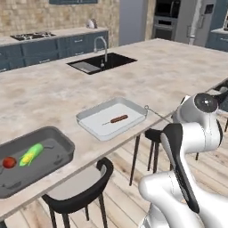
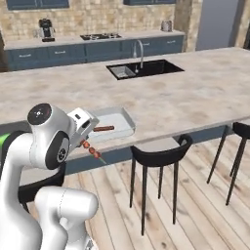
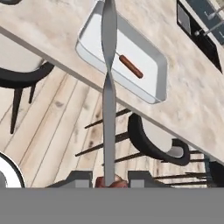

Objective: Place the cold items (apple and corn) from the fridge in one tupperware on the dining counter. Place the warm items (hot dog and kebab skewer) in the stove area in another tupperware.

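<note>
The gripper [image 3: 109, 180] is closed on one kebab skewer [image 3: 108, 87], its metal stem running up between the two fingertips while the meat end sits at the jaws. In the right base view the skewer's reddish chunks [image 2: 92, 149] hang below the hand, off the counter edge and above the wooden floor.

Two tupperwares stand on the counter [image 1: 178, 67]. The white tupperware [image 1: 133, 122], nearest the hand, holds one hot dog [image 1: 119, 119] (lying flat in the middle). The grey tupperware [image 1: 62, 156], well apart to the left, holds one corn [image 1: 31, 154] and one apple [image 1: 9, 162], just beside each other.

Three black stools [image 1: 82, 196] show below the counter edge in the left base view. One sink [image 1: 102, 62] with a tap lies farther back.
</note>
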